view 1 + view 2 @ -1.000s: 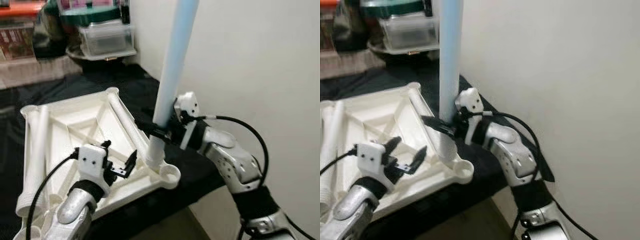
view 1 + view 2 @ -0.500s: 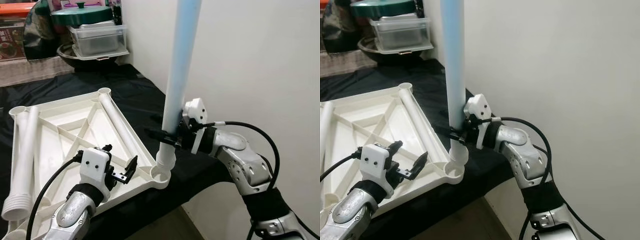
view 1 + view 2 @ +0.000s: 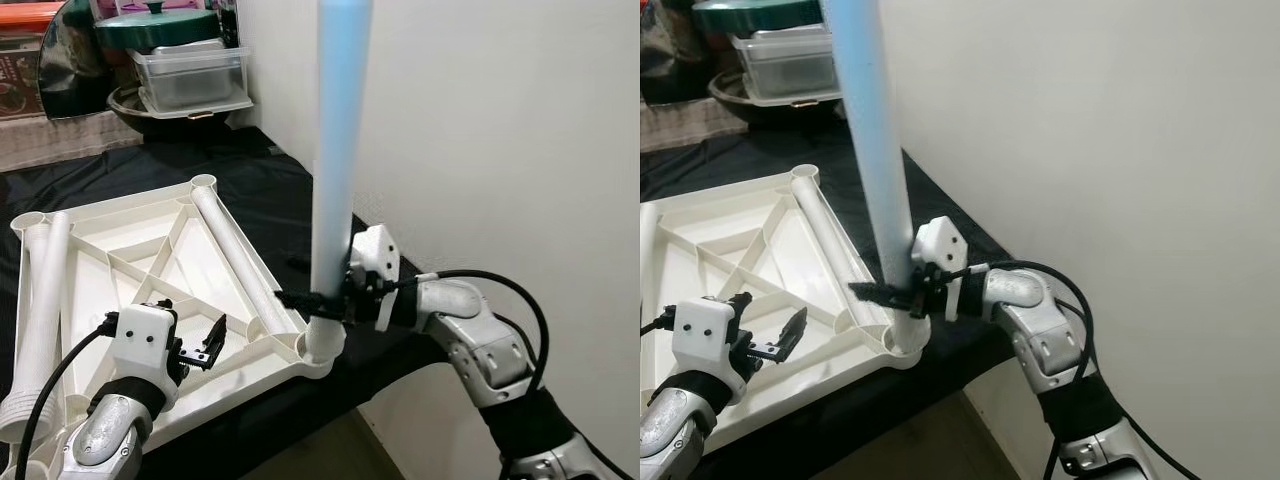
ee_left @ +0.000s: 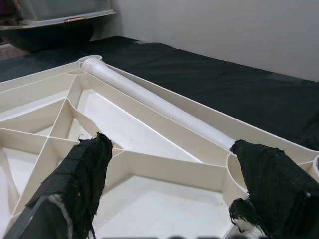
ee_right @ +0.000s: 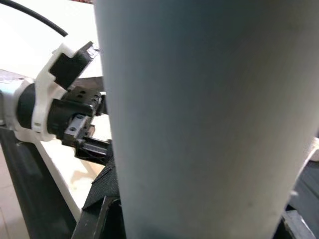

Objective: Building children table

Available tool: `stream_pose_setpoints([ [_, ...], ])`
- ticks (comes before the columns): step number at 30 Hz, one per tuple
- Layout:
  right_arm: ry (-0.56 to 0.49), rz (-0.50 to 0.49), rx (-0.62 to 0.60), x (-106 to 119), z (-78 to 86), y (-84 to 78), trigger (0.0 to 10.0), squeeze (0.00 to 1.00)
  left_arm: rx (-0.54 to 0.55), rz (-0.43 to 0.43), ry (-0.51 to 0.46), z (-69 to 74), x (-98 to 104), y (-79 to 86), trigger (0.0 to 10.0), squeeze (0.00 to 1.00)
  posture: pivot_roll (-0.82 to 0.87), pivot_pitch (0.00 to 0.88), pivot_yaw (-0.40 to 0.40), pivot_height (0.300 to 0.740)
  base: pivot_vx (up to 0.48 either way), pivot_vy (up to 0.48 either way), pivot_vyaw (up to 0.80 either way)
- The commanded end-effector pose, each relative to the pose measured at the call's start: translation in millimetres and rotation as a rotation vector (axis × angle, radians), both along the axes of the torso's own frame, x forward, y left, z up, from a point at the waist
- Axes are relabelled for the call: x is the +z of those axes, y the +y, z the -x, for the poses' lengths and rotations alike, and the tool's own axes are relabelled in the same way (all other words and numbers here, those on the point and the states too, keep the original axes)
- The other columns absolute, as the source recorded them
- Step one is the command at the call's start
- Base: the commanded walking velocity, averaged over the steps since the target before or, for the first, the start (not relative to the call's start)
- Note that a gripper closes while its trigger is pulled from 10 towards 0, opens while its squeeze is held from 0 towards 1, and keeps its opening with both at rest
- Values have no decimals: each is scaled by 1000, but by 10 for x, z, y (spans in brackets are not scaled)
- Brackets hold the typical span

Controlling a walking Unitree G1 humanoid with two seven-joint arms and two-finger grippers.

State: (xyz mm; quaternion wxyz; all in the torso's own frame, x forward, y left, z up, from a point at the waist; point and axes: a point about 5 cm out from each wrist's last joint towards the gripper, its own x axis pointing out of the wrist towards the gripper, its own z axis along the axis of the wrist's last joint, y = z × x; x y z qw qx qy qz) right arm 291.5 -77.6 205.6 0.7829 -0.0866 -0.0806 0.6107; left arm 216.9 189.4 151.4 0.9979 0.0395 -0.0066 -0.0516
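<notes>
A white table top (image 3: 130, 250) lies upside down on the black-covered table, ribs up. A light blue leg (image 3: 335, 150) stands nearly upright with its lower end at the near right corner socket (image 3: 322, 348). My right gripper (image 3: 315, 300) is shut on this leg just above the socket; the right wrist view shows the leg (image 5: 199, 114) close up. My left gripper (image 3: 195, 345) hangs open above the near edge of the table top, its fingers (image 4: 79, 174) spread over the ribs with nothing between them. A white leg (image 3: 235, 255) lies along the right side of the top, another (image 3: 40, 290) along the left.
The wall (image 3: 500, 120) runs close along the right of the table. At the back stand a clear plastic box (image 3: 190, 75) and a green lidded pot (image 3: 155, 25). Black cloth (image 3: 270, 170) covers the table up to its right edge.
The blue leg has come down from just above the corner socket into it and now stands straighter. My left gripper has drawn back to the left. The camera has shifted.
</notes>
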Motion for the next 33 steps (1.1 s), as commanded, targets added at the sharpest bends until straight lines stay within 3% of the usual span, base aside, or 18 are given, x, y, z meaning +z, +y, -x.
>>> stream_pose_setpoints([
  [1, -15, 11, 21, -22, 31, 36, 10000, 0, -11, 8, -19, 9, 23, -45, 10000, 0, 53, 0, -71, 740, 0, 0, 0],
  [11, 20, 24, 26, -146, 76, 43, 10000, 0, -9, 9, -23, -3, 35, -28, 10000, 0, 54, 0, -71, 740, 0, 0, 0],
  [17, 6, 46, -21, -213, -20, -5, 10000, 0, -13, 15, -27, -8, 41, -57, 10000, 0, 56, 0, -70, 740, 0, 0, 0],
  [23, -16, 43, -64, -104, -174, -46, 10000, 0, -20, 19, -31, -23, 52, -68, 10000, 0, 55, 0, -71, 740, 0, 0, 0],
  [33, -7, 35, -48, -173, -137, 6, 10000, 0, -34, 24, -34, -34, 59, -99, 10000, 0, 58, 0, -69, 740, 0, 0, 0],
])
